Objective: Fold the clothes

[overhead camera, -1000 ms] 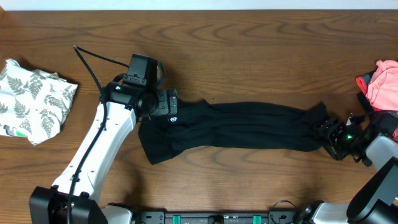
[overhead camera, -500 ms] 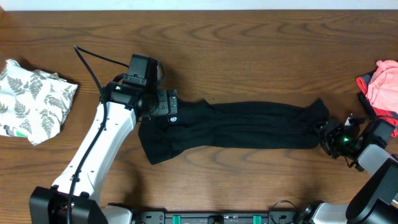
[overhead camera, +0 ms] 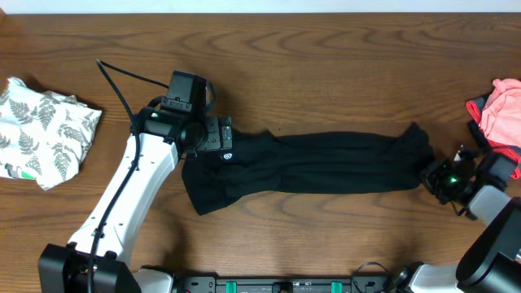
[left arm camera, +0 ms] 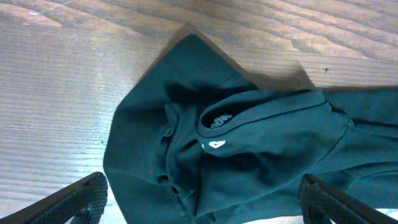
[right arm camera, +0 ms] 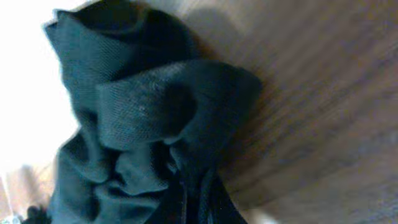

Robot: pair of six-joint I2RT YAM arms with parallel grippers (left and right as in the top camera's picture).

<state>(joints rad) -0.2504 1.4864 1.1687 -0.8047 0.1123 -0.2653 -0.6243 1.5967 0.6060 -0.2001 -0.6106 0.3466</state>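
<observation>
Black garment lies stretched in a long band across the middle of the tabletop. Its left end is broader, small white logo facing up. Left hand sits over that left end, spread wide, nothing between the fingers. Right hand at the right end, closed tight, pinching a bunched fold of black fabric. Fern-print cloth crumpled at far left edge. Pink cloth at far right edge.
</observation>
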